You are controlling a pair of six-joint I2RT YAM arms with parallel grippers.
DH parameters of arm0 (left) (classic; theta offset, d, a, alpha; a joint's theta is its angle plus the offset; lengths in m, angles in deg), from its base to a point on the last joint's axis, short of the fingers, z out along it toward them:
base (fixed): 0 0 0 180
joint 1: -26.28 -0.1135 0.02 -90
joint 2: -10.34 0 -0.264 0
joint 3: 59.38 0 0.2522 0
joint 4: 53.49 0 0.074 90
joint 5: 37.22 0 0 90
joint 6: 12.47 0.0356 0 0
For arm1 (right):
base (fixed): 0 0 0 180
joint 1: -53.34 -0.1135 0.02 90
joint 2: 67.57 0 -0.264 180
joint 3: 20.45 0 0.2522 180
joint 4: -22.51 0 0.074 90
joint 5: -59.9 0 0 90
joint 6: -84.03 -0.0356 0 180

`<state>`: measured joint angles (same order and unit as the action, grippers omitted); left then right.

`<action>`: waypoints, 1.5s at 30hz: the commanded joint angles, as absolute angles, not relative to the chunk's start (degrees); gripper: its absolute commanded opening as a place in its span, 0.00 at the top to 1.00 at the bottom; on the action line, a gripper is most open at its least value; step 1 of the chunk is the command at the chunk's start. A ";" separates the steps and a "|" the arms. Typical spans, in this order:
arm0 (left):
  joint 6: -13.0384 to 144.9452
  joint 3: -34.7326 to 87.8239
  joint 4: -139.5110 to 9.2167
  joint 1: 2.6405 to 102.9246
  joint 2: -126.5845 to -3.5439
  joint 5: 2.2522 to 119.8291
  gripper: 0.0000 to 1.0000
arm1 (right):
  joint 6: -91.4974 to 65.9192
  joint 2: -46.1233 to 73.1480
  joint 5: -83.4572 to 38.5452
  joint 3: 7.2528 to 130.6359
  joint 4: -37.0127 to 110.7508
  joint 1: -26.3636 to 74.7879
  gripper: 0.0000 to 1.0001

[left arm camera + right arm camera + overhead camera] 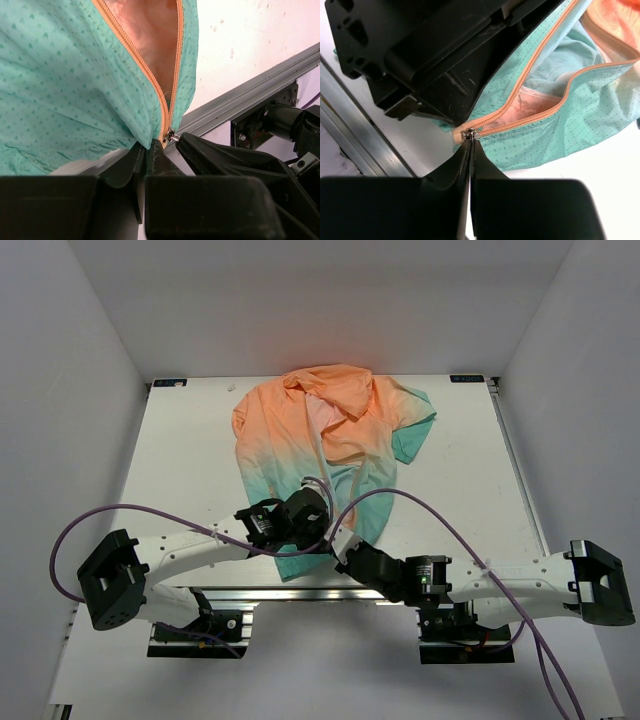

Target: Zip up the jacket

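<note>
The jacket [330, 425] lies crumpled on the white table, peach-orange at the far end and teal at the near hem. Its orange front zipper [535, 117] is joined only at the hem, and the two tapes spread apart above the slider [471, 132]. My left gripper [300, 515] is shut on the teal hem fabric [75, 85] just left of the slider [170, 134]. My right gripper [340, 545] is shut on the slider's pull at the hem's near corner, right against my left gripper. In the right wrist view, the closed fingertips [470, 147] meet at the slider.
An aluminium rail [240, 97] runs along the table's near edge, just below the hem; it also shows in the right wrist view [350, 135]. Purple cables [420, 505] loop over both arms. White walls enclose the table on three sides.
</note>
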<state>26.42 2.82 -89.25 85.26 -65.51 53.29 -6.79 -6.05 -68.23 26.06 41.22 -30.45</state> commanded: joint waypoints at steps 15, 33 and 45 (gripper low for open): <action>27.87 3.51 -92.29 85.35 -64.19 54.80 1.00 | -11.51 -2.44 -81.68 25.83 37.34 -30.51 1.00; 29.01 1.05 -99.49 85.35 -61.38 53.67 1.00 | -8.73 0.20 -75.53 30.57 35.65 -17.50 1.00; 32.89 3.24 -101.69 85.35 -57.43 50.23 1.00 | -8.61 0.10 -61.03 29.43 35.23 -15.05 1.00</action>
<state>31.27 2.12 -98.52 85.07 -61.01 50.47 -8.72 -0.85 -60.03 28.40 35.74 -16.70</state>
